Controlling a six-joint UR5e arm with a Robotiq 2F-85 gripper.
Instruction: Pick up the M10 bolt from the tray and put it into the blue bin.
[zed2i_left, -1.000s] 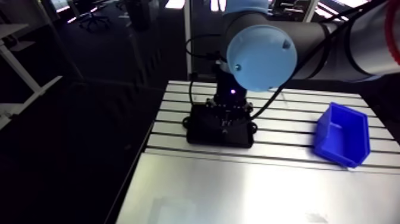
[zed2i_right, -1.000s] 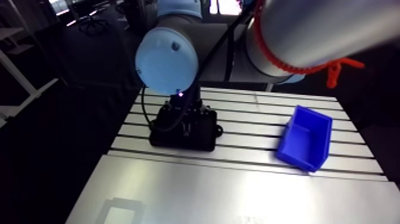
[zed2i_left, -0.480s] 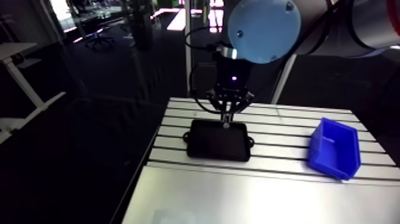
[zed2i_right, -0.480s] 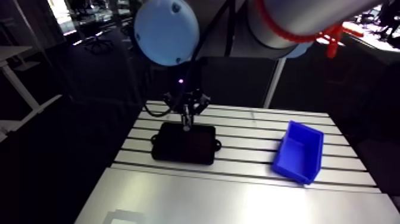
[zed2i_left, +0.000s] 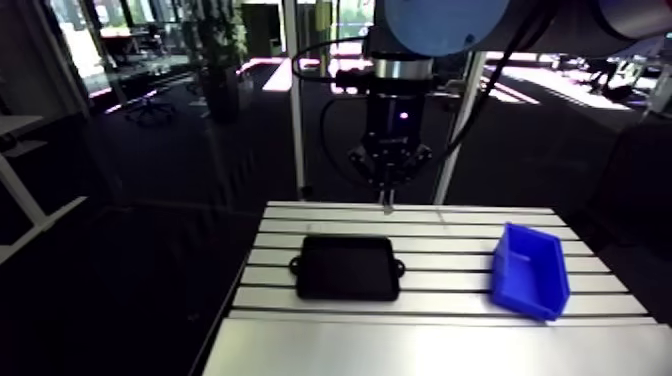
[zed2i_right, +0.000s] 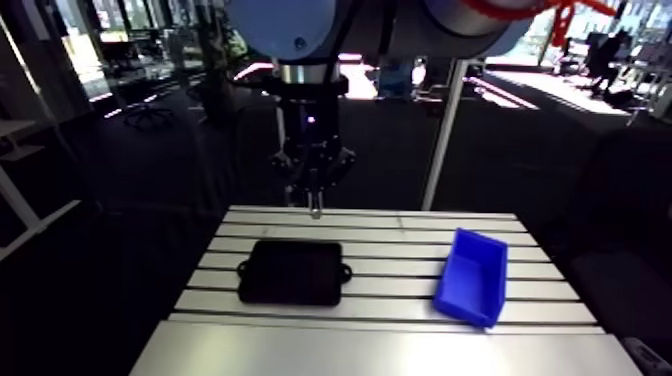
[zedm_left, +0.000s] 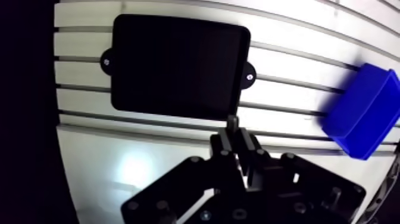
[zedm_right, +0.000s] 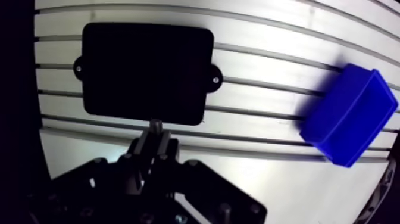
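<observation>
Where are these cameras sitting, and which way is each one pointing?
Arm view: rides on the arm's upper link, looks forward and down at the table; the wrist and gripper hang in from above.
Wrist view: sits on the wrist, looks down past the gripper, whose fingers are shut on the bolt.
Shared: both show the black tray and blue bin.

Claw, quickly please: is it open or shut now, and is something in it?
Claw: shut on the M10 bolt, held in the air above the table.
</observation>
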